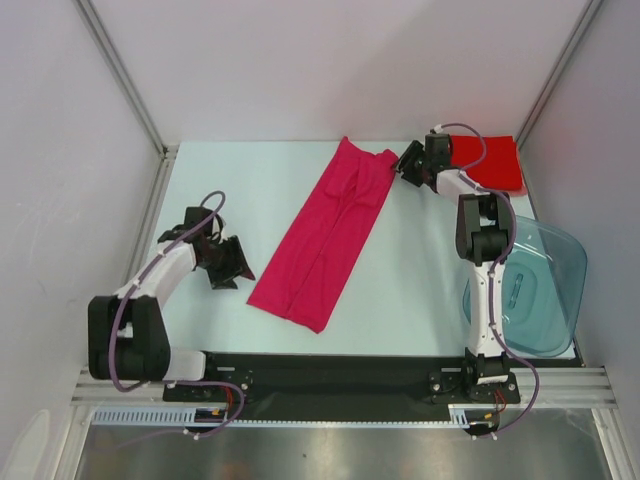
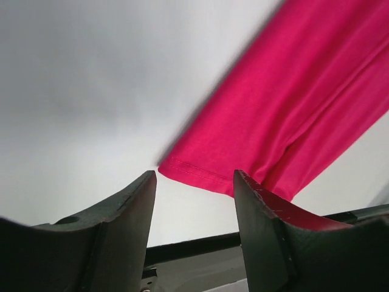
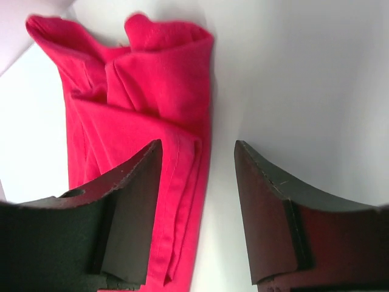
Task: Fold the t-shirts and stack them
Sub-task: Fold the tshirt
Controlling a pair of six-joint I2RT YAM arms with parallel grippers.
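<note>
Top external view: magenta-pink t-shirt is folded lengthwise into a long narrow strip and lies flat, diagonal across the middle of the pale table, one end near-left, the other far-right. Brighter red t-shirt is a folded flat block in the far right corner, apart from the pink one. Translucent blue-grey tub sits at the right edge, near side, beside the right arm; contents not clear.

Left gripper is low, just beside the strip's near-left end and not touching it. Left wrist view: both dark fingers are spread, the shirt's hem and bare table showing between them, and the shirt's hemmed corner is just ahead of the tips. Holds nothing.

Right gripper is at the strip's far end, between the pink shirt and the red one. Right wrist view: fingers are spread, and the bunched layered end of the pink shirt lies below, its edge running under the left finger and into the gap. Nothing pinched; contact with the cloth cannot be told.
</note>
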